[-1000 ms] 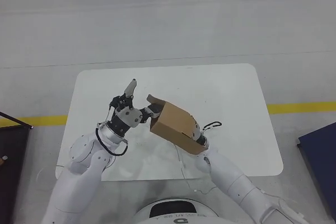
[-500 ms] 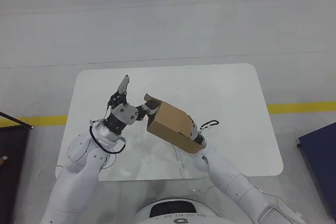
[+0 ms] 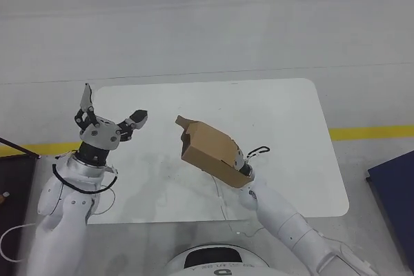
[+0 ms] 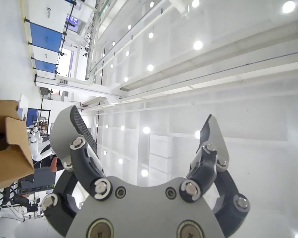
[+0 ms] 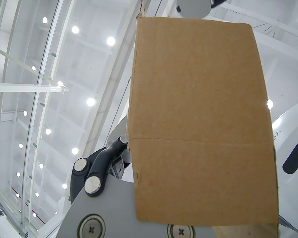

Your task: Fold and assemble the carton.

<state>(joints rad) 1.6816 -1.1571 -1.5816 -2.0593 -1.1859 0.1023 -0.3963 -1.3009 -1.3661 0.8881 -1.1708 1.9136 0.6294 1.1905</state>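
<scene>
There is one carton (image 3: 210, 153). There is one white table (image 3: 290, 117). There are two arms, a left arm (image 3: 65, 200) and a right arm (image 3: 283, 219). Each arm has one gripper, so that makes two: the left gripper (image 3: 114, 103) and the right gripper (image 3: 243, 168). The left gripper has two fingers (image 4: 62, 134). On the floor there is one yellow line (image 3: 379, 131), one dark thing (image 3: 10, 207) and one blue thing (image 3: 403, 200).

No text, number or sign can be read. The carton (image 5: 198, 115) shows plain brown card on its visible faces. Small white marks on the blue wall panels (image 4: 39, 35) far behind are too small to make out.
</scene>
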